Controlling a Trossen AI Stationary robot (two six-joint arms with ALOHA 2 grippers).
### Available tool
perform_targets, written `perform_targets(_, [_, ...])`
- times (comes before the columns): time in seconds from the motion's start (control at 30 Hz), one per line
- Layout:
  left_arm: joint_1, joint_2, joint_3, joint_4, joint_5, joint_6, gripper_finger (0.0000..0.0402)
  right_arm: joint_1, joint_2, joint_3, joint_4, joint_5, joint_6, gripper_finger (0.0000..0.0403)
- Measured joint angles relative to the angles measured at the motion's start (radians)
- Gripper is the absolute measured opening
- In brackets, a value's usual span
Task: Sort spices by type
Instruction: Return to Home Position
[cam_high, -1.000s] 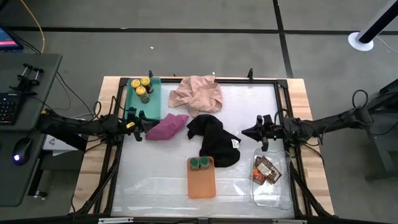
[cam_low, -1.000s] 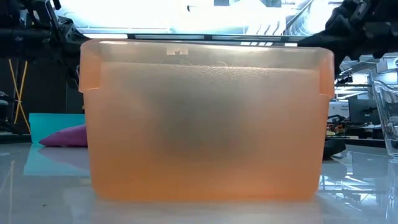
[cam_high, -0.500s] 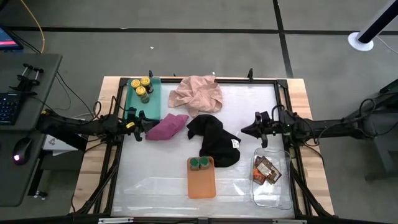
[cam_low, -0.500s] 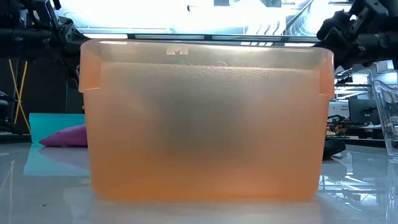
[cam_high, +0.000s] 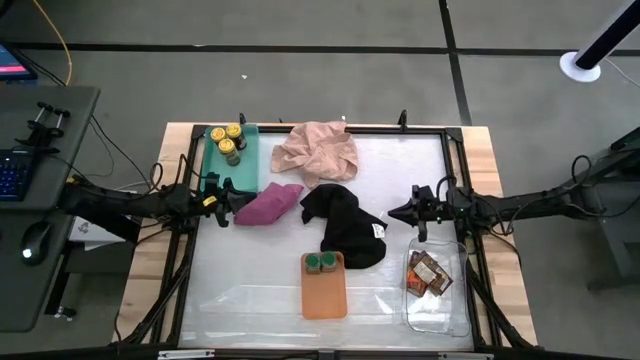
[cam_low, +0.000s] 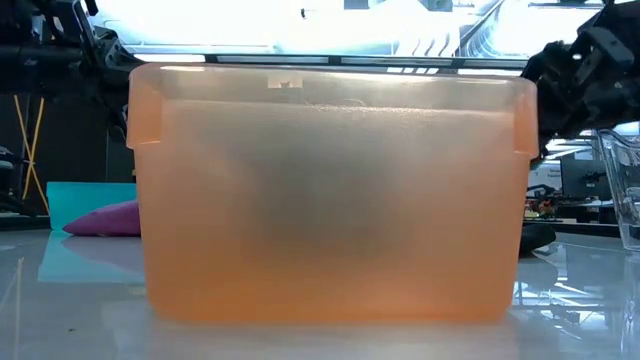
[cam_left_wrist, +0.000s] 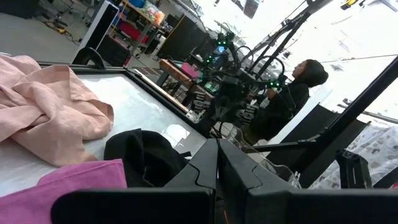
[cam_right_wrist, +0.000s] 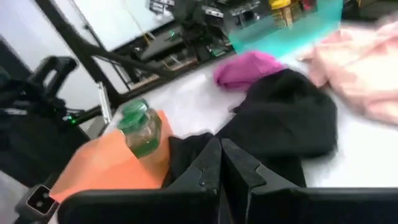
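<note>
Nearest on the desk (cam_high: 250, 290), green-lid jars (cam_high: 320, 263) sit in the orange tray (cam_high: 323, 295). Packets (cam_high: 427, 273) lie in the clear tray (cam_high: 445, 318), five o'clock from the right end effector (cam_high: 394, 212), which is pinched closed and empty. The left end effector (cam_high: 228, 203) is likewise, with yellow-lid jars (cam_high: 230, 140) at twelve o'clock. Looks sorted.
</note>
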Motion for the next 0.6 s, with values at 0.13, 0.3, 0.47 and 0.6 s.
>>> perform_targets(0.13, [0.000, 0.000, 0.001, 0.000, 0.000, 0.000, 0.0001, -0.004, -0.002, 0.008, 0.050, 0.024, -0.044, 0.0000])
perform_targets(0.3, [0.000, 0.000, 0.001, 0.000, 0.000, 0.000, 0.0001, -0.026, 0.000, 0.008, 0.020, 0.058, -0.039, 0.0000])
perform_targets(0.47, [0.000, 0.000, 0.001, 0.000, 0.000, 0.000, 0.0001, -0.027, 0.001, 0.008, -0.200, 0.057, -0.007, 0.0000])
perform_targets(0.6, [0.000, 0.000, 0.001, 0.000, 0.000, 0.000, 0.0001, -0.029, 0.000, 0.010, -0.330, 0.058, 0.008, 0.0000])
